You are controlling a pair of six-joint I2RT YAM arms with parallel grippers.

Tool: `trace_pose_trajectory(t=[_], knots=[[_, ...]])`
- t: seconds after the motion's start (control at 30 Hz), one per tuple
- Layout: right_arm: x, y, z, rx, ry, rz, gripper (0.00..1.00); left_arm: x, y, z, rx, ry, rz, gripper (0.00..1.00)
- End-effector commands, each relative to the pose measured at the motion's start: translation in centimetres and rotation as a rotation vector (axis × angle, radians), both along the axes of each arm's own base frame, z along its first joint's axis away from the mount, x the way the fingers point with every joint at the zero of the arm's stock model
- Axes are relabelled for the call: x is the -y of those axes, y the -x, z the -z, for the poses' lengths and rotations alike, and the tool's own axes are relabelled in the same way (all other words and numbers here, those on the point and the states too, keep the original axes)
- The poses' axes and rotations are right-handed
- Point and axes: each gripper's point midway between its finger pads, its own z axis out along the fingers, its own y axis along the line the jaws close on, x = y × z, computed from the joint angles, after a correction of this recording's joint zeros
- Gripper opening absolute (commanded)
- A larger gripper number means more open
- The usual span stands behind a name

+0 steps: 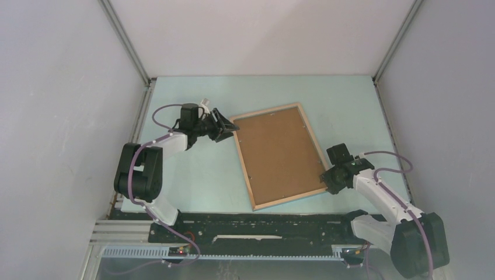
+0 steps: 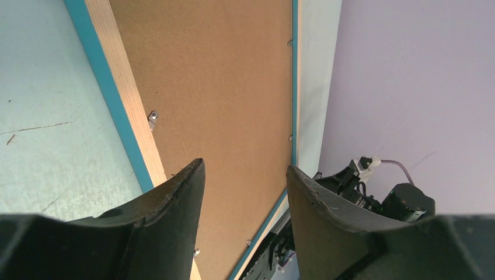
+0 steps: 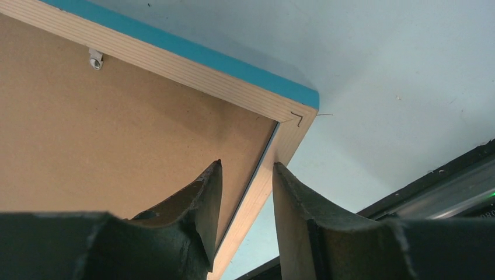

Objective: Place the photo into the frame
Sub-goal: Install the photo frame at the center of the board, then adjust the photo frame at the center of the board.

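I see the turquoise-edged light-wood rectangular frame (image 1: 290,197) face down on the pale teal table (image 1: 192,175), brown backing board (image 1: 279,153) in it. Left gripper (image 2: 245,165) jaws apart at its far-left corner. Right gripper (image 3: 246,166) straddles the near-right rail, can't tell if clamped.

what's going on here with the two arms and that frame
The frame lies face down on the table, with its brown backing board facing up. The left gripper sits open at the frame's far left corner. The right gripper straddles the wooden rail by the near right corner, but it is unclear whether it grips yet. No photo is in view.
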Motion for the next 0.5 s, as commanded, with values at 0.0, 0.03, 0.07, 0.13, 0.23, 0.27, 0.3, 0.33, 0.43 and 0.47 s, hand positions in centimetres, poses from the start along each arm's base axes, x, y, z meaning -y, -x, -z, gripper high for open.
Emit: trace_pose_trajectory(t=[0.0, 0.03, 0.07, 0.13, 0.23, 0.27, 0.3, 0.33, 0.43, 0.47], knots=[[0.3, -1.0, 0.6, 0.017, -0.001, 0.057, 0.45, 0.5, -1.3, -4.1, 0.136, 0.006, 0.02, 0.58], [0.3, -0.9, 0.7, 0.017, 0.005, 0.053, 0.45, 0.5, -1.4, -4.1, 0.137, 0.006, 0.02, 0.59], [0.4, -1.0, 0.9, 0.018, 0.008, 0.052, 0.45, 0.5, -1.4, -4.0, 0.135, 0.005, 0.02, 0.58], [0.6, -0.8, 1.2, 0.007, 0.005, 0.053, 0.39, 0.5, -1.4, -4.0, 0.134, 0.006, 0.02, 0.58], [0.5, -0.4, 1.1, -0.002, -0.015, 0.049, 0.37, 0.5, -1.4, -4.0, 0.133, 0.007, 0.021, 0.58], [0.6, -0.2, 0.9, 0.002, -0.012, 0.047, 0.38, 0.5, -1.4, -4.0, 0.134, 0.007, 0.022, 0.58], [0.6, -0.1, 0.6, 0.008, -0.009, 0.044, 0.39, 0.5, -1.3, -4.1, 0.135, 0.008, 0.022, 0.58], [0.7, 0.1, 0.4, 0.016, -0.004, 0.037, 0.41, 0.6, -1.4, -4.4, 0.139, 0.011, 0.023, 0.58], [1.1, 0.7, -0.1, 0.021, 0.003, 0.032, 0.45, 0.6, -1.4, -4.8, 0.149, 0.016, 0.023, 0.59], [1.2, 0.8, -0.2, 0.025, 0.008, 0.031, 0.47, 0.6, -1.4, -4.8, 0.148, 0.019, 0.025, 0.59]])
